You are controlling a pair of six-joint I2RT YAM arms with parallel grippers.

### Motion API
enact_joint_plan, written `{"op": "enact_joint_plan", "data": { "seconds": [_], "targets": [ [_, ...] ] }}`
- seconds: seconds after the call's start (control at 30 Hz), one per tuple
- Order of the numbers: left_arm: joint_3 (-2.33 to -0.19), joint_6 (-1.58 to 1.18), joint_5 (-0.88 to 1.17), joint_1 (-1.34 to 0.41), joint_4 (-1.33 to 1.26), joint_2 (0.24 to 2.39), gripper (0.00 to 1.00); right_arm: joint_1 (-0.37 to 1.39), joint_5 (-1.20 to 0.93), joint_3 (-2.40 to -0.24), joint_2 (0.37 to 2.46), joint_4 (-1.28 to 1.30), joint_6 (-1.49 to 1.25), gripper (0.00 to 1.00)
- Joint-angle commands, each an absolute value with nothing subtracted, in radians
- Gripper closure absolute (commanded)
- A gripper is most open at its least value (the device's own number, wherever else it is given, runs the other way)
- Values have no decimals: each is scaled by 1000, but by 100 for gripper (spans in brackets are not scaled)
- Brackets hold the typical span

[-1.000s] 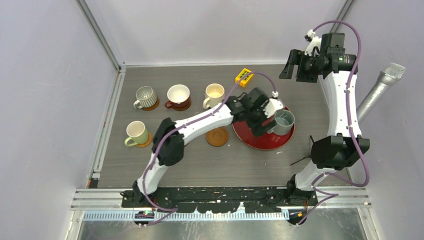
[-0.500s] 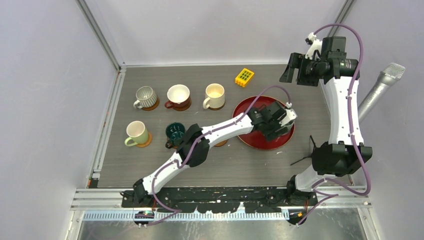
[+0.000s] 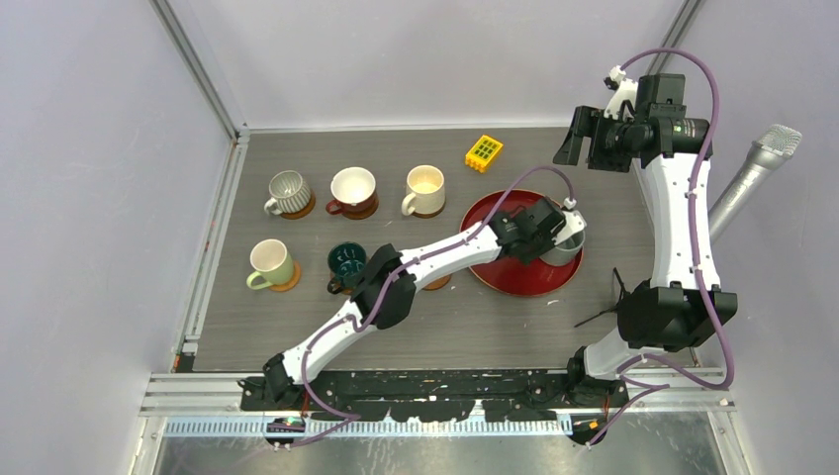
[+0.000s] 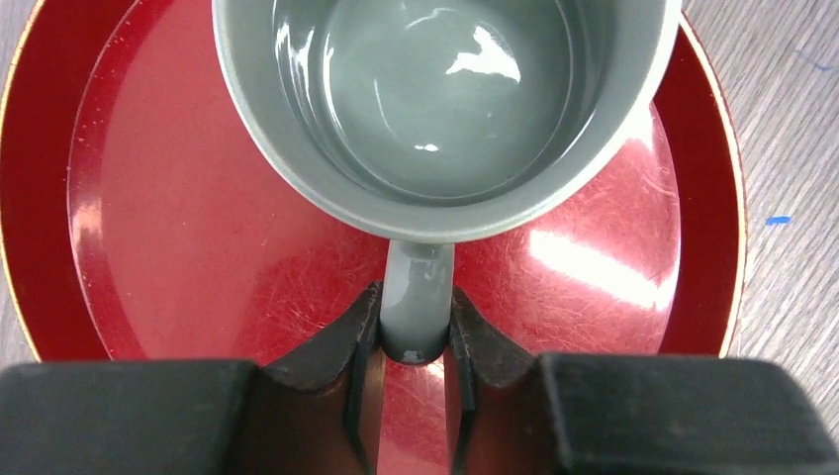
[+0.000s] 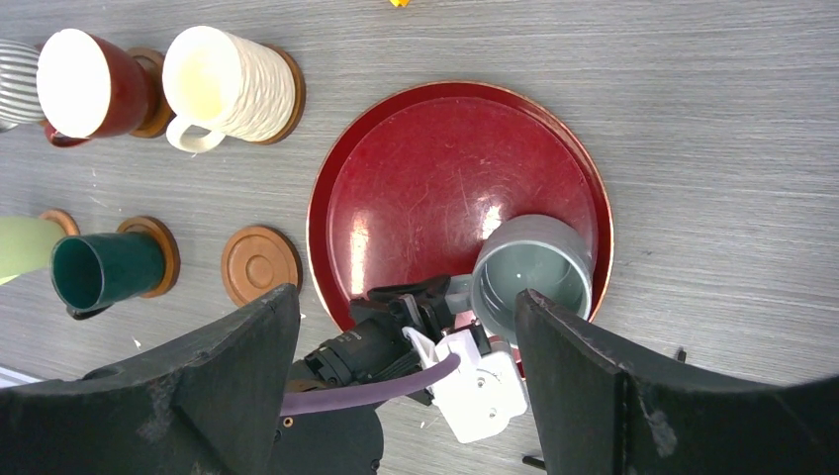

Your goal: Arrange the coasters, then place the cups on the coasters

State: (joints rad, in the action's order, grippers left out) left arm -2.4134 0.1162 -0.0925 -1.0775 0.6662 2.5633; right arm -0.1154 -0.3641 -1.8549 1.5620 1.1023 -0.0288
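You've got the left gripper (image 4: 414,341) jaws clamped on the handle of the grey cup (image 4: 435,99), upright on the red tray (image 4: 178,247) at the tabletop's right, likely bound for the bare coaster (image 5: 259,265) left of it, while the right gripper (image 3: 577,137) idles far right, jaws open.

1. A dark grey wood-grain tabletop (image 3: 475,332) fills the middle of the overhead frame.
2. A glossy red round tray (image 3: 514,282) lies right of centre on it.
3. A small yellow rectangular block with green squares (image 3: 483,152) sits just above the tray.
4. A silver mesh-headed microphone (image 3: 754,178) leans at the right edge.
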Motion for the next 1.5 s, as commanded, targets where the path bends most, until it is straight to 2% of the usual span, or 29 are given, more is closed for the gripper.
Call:
{"op": "enact_joint_plan", "data": {
  "seconds": [0.0,0.1,0.6,0.63,0.7,0.77,1.07,1.47],
  "targets": [
    [-2424,132,-140,-1060,624,2517,91,-120,-369,-1863,1531,1097,-21,17],
    [-2357,131,-156,-1054,609,2469,100,-119,-371,-1866,1535,1098,-21,16],
    [-2000,120,-134,-1021,585,2226,100,-120,-387,-1862,1545,1099,-20,16],
    [-1985,119,-110,-1021,589,2217,99,-120,-387,-1862,1545,1099,-19,17],
    [-1975,111,-78,-1021,608,2211,87,-120,-392,-1863,1548,1099,-22,16],
    [-1993,91,-69,-1020,637,2223,82,-120,-395,-1863,1550,1099,-27,16],
    [-2201,38,-71,-1020,748,2352,54,-120,-398,-1856,1546,1100,-34,16],
    [-2247,28,-75,-1018,802,2411,48,-121,-387,-1854,1536,1104,-26,17]
  ]
}}
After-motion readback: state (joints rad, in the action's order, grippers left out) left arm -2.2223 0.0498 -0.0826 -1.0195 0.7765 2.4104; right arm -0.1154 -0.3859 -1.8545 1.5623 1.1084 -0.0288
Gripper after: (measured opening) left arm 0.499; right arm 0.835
